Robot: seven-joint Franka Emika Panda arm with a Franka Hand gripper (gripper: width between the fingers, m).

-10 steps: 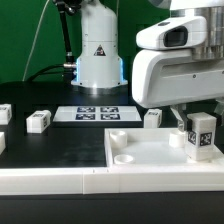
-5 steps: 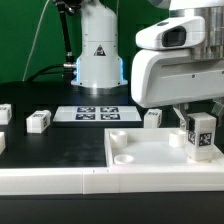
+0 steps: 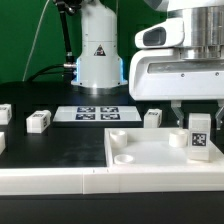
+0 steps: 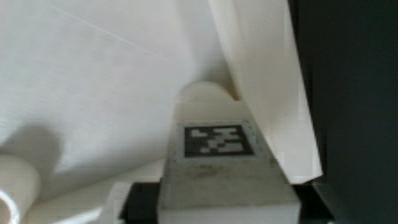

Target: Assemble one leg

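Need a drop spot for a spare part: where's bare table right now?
Free: the black strip between the marker board and the plate, and the table between the left leg and the plate's near corner. Crowded: the plate's right end, where the end effector is at a leg; whether it grips is unclear.

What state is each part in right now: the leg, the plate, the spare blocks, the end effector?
Leg: upright on the plate's near right corner, tag facing the camera.
White plate: flat on the table, near left socket empty.
Loose blocks: lying on the table, untouched.
Marker board: flat.
End effector: above the leg; grip unclear.
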